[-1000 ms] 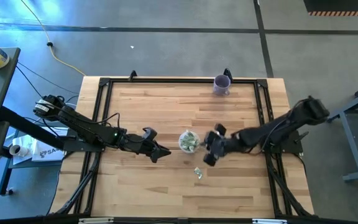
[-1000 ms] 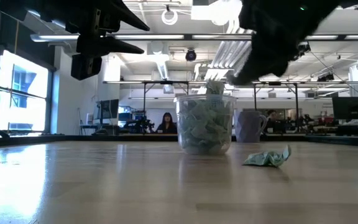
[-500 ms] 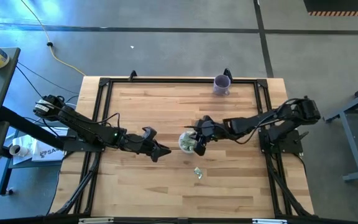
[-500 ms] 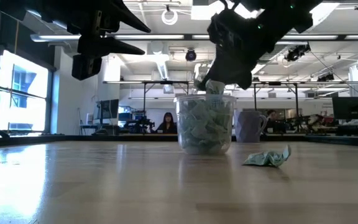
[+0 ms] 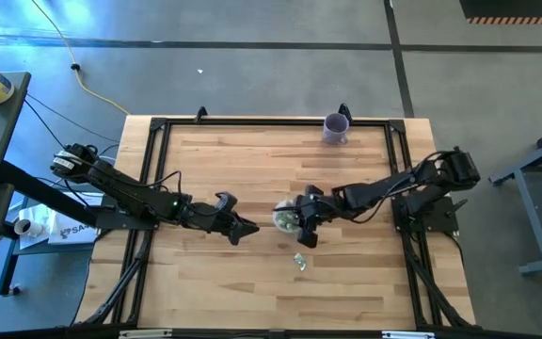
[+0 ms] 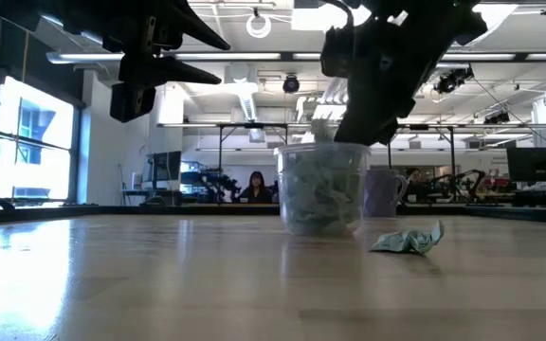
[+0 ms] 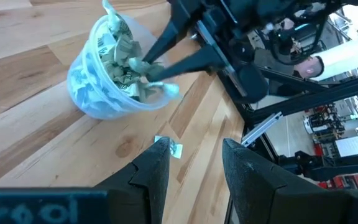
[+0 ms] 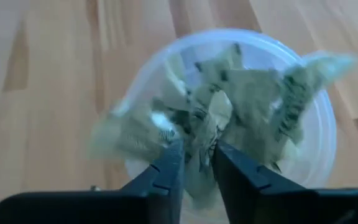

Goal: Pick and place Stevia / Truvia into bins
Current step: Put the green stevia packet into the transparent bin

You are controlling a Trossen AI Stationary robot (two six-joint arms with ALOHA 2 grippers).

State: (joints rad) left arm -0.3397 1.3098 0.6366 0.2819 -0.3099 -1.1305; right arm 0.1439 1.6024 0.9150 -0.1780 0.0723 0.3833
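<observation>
The right gripper [image 5: 294,222] now hangs over the cup's [image 6: 324,194] mouth; a second ago it was off to the cup's right, and half a second ago it was just reaching the rim. In the low view the cup has shifted a little to the right. There is one cup, packed with sachets [image 7: 129,62], one loose sachet [image 5: 300,261] on the table [image 5: 252,292] near it, and one mug [image 5: 335,127] at the far edge. The right fingers [image 8: 166,168] stand slightly apart, tips among the top sachets, with one between them; whether they grip it I cannot tell. The left gripper [image 5: 243,229], open and empty, waits left of the cup.
</observation>
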